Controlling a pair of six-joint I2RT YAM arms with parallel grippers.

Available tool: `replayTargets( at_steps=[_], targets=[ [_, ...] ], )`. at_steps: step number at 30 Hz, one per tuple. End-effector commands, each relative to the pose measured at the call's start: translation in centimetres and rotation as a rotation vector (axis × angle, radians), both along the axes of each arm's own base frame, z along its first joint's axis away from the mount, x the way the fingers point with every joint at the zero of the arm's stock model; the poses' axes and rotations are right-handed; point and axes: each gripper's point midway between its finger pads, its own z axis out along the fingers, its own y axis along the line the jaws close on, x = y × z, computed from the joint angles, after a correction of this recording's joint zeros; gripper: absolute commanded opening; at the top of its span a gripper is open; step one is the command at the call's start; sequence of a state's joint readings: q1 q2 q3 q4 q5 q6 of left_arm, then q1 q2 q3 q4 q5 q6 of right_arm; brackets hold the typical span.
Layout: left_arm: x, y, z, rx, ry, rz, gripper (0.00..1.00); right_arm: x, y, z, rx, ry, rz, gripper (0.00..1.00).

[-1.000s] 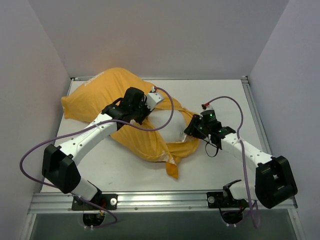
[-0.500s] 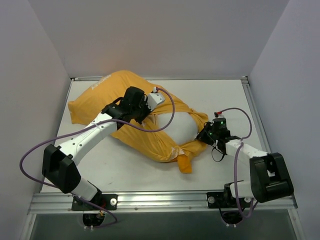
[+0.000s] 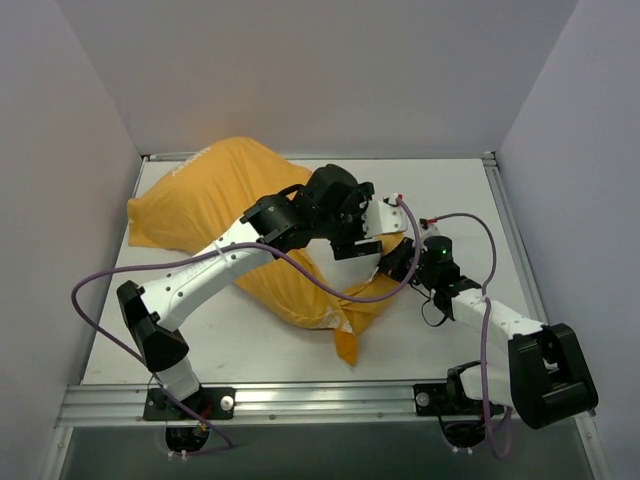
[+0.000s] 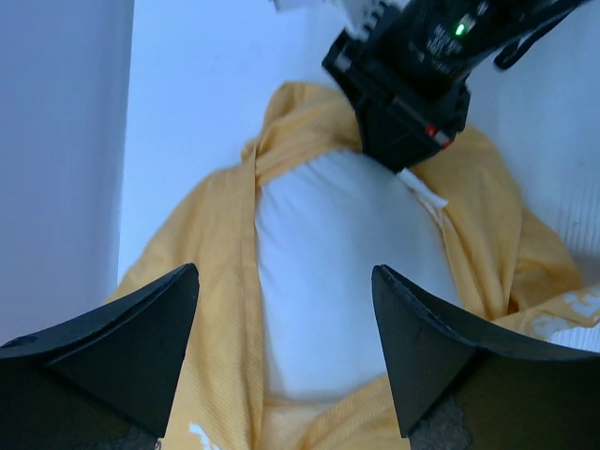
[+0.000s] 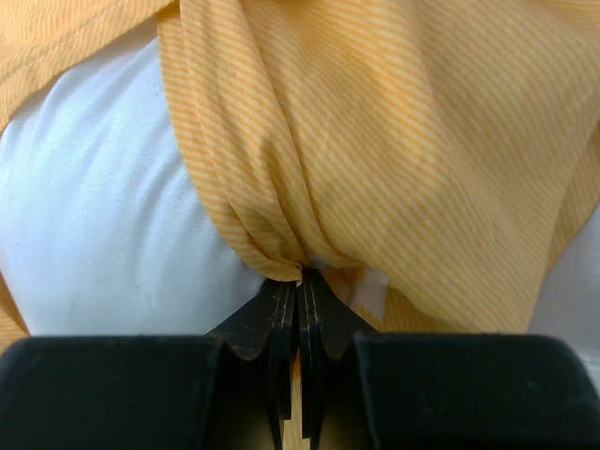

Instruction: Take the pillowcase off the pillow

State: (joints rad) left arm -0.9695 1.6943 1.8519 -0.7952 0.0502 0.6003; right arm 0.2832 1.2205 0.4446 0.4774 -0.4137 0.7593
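Observation:
The orange-yellow pillowcase lies bunched across the table's left and middle, with the pillow inside. The white pillow bulges out of the cover's open end near the centre. My left gripper hovers open over that exposed end, its fingers spread wide above the pillow and the pillowcase, touching neither. My right gripper is shut on a gathered fold of the pillowcase at the opening's rim, right beside the pillow. The right gripper faces the left one across the opening.
The white table is boxed in by grey walls on the left, back and right. A metal rail runs along the near edge by the arm bases. Purple cables loop off both arms.
My left gripper opened and swung right across the cover to hover over the exposed pillow end. My right gripper closed on the pillowcase rim and the cover shifted with it.

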Motion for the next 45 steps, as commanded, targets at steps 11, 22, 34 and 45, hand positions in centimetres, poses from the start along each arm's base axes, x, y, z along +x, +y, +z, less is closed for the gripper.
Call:
replayTargets(
  at_steps=[11,22,34,45],
  targets=[
    [2.0,-2.6,-12.1,0.311,-0.012,-0.089,0.85,-0.4,1.0,1.9,0.118,-0.053,0.035,0.00],
    [5.6,1.6,-17.3,0.441,-0.003,0.049,0.02,0.2,-1.1,2.1,0.062,-0.047,-0.039,0.00],
    [-0.7,7.7,-13.4,0.429,0.015,-0.122,0.02,3.7,-9.7,2.1,-0.357,-0.009,-0.307,0.00],
    [3.0,5.7,-3.9,-0.063,0.204,0.168,0.02,7.5,-4.9,0.2,-0.202,-0.039,-0.150,0.00]
  ],
)
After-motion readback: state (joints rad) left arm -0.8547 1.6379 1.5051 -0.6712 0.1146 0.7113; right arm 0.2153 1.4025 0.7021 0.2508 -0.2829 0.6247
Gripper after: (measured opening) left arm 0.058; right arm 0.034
